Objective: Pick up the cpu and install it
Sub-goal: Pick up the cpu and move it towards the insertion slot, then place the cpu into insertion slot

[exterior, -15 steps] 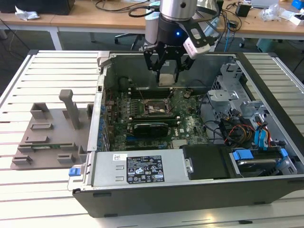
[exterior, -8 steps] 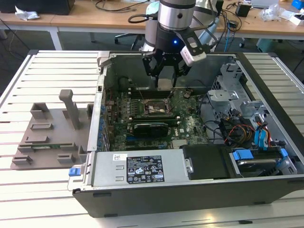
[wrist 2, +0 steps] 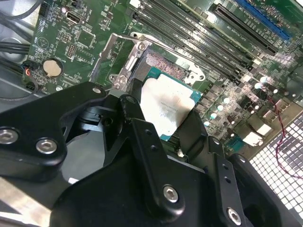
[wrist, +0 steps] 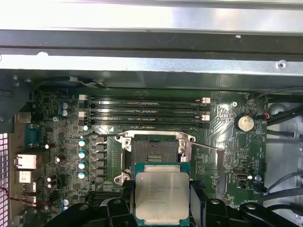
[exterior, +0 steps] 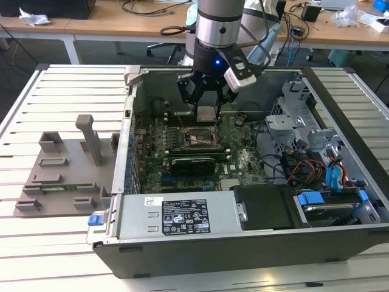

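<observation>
Claw (wrist: 162,198) — clamped, arm upright

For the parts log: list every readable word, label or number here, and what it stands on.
No text can be quoted.
cpu in the gripper: faint print on its top, too small.
Black label on the computer case: too small.
Memory sticks: stickers blurred.

- A pale slatted metal worktable (exterior: 67,85) spans the foreground.
- Wooden desks (exterior: 109,24) with white legs run along the back, with black cables (exterior: 152,7) lying on top.
- Dark floor (exterior: 11,64) shows beneath the desks.
- The light is bright and even.
</observation>
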Controlling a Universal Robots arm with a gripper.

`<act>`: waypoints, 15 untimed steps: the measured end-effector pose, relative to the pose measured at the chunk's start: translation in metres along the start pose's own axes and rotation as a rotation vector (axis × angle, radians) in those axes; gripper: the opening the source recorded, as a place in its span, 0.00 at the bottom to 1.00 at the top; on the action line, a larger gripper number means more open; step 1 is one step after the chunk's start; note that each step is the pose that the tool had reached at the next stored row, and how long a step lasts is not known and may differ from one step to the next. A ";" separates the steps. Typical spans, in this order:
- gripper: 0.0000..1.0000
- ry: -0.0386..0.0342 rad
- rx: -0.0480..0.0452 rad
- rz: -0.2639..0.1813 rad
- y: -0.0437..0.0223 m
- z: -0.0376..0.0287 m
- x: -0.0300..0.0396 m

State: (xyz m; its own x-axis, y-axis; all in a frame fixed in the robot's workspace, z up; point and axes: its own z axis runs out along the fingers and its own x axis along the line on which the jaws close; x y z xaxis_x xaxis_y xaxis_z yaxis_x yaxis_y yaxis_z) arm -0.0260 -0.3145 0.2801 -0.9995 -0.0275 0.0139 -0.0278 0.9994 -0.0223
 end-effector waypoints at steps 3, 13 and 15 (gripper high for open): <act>0.55 0.0001 0.0000 0.000 0.0000 0.0001 0.0000; 0.55 0.0003 -0.0002 0.014 0.0000 0.0003 0.0000; 0.55 0.0009 -0.0007 0.043 0.0000 0.0004 0.0000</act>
State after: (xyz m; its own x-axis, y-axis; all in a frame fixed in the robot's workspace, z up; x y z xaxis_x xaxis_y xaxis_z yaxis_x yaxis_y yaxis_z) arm -0.0260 -0.3144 0.2798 -0.9998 0.0159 0.0139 0.0156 0.9996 -0.0223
